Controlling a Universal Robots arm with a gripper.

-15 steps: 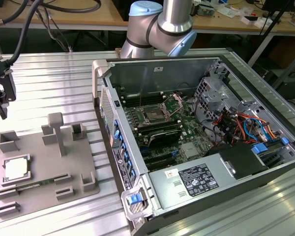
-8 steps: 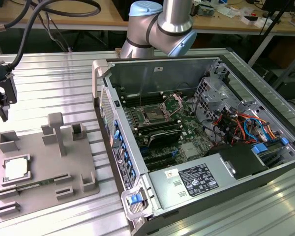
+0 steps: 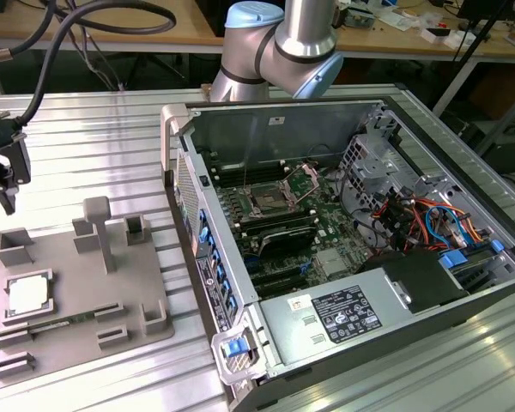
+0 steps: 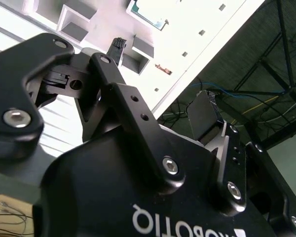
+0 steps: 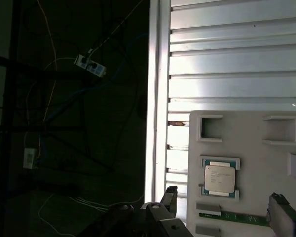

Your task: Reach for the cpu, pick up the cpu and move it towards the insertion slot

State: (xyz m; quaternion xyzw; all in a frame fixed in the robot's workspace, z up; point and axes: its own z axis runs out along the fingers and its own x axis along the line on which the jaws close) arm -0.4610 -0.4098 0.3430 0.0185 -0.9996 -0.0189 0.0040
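The gripper hangs over the worktop close to its edge on the exterior view's left, just past the back corner of the grey tray and not touching it. Its black fingers are spread wide and hold nothing. The chip lies flat, silvery top up, in a square recess by the tray's edge on the exterior view's left, well clear of the gripper. In the first wrist view the chip sits in its recess with teal corners showing around it. The two fingertips stand far apart on either side of it, nearer the camera than the chip. A thin green strip lies in the tray just beside the chip. In the second wrist view the gripper shows its black linkage and body up close, fingers parted, with part of the pale tray beyond. The socket, dark in the middle with a metal frame, sits on the green board inside the open computer case. The case stands on the worktop to the exterior view's right of the tray, well apart from the chip. The arm rises behind the case's back wall.
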